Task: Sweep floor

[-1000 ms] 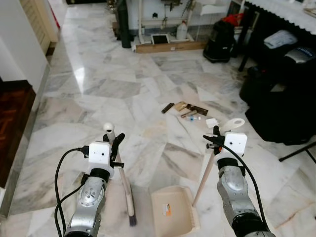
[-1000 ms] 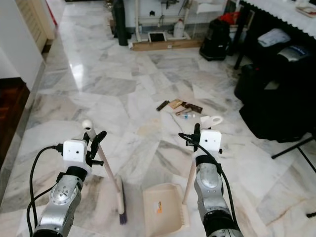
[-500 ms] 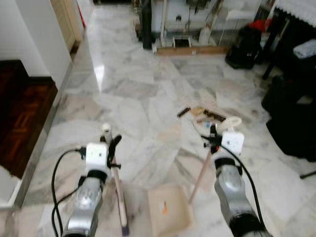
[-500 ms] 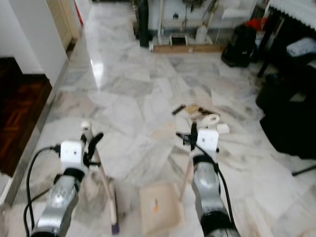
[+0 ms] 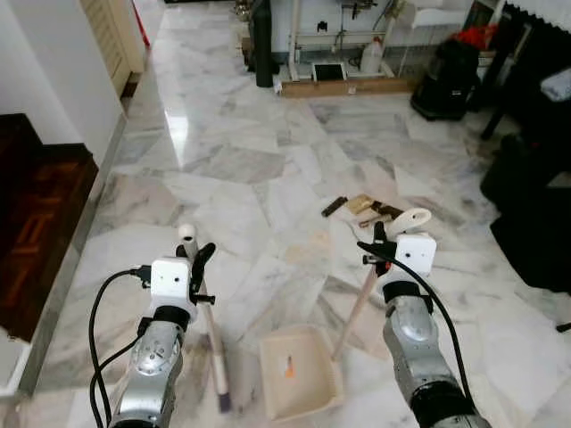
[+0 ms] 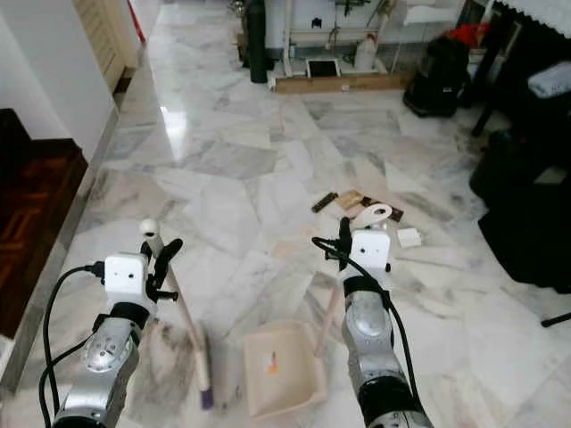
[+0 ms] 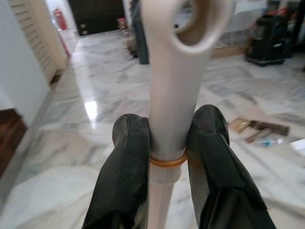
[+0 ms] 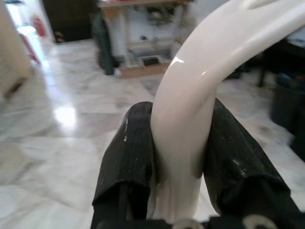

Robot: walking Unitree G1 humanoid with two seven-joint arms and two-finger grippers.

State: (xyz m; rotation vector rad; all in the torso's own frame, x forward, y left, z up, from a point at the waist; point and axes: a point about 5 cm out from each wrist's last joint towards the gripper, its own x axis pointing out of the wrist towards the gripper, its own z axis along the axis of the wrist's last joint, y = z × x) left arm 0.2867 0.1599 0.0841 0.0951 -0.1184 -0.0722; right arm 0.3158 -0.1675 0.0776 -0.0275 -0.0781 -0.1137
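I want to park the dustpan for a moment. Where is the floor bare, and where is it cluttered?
Bare marble lies between the broom and the white wall, and ahead toward the wooden board. It is crowded around the litter pile ahead of the right hand, and by the black bags on the right.

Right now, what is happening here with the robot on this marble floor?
The robot is set up for sweeping. Its left tool is shut on the broom handle, with the brush end resting on the floor. Its right tool is shut on the dustpan handle, and the pan sits flat on the floor between the arms. A small pile of litter lies ahead of the robot, apart from both, not yet swept.
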